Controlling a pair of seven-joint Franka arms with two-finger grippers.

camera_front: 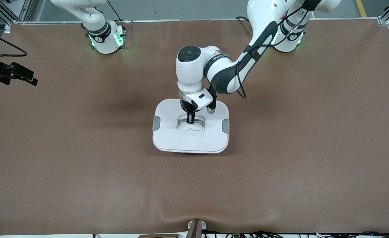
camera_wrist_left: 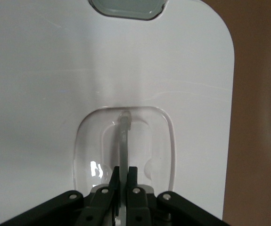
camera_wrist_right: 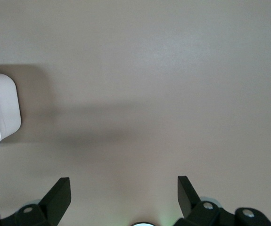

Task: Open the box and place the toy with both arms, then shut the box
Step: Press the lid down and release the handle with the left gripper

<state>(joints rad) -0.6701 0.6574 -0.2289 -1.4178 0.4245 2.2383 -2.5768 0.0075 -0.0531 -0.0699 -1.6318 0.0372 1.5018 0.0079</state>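
Note:
The box stands shut in the middle of the table, and its white lid point(camera_front: 168, 135) has grey clips on the two short sides point(camera_front: 156, 123). My left gripper point(camera_front: 190, 120) is down in the lid's recess and shut on the clear handle bar point(camera_wrist_left: 124, 136); in the left wrist view the gripper point(camera_wrist_left: 124, 172) pinches that bar. My right gripper point(camera_wrist_right: 124, 188) is open and empty, up over bare table toward the right arm's end. Its view shows the box's pink wall point(camera_wrist_right: 8, 106) at the edge. The toy is out of view.
The brown table point(camera_front: 280, 165) stretches wide on every side of the box. A black camera mount with a cable point(camera_front: 13, 73) sticks in at the table's edge toward the right arm's end. The two arm bases glow green at the back.

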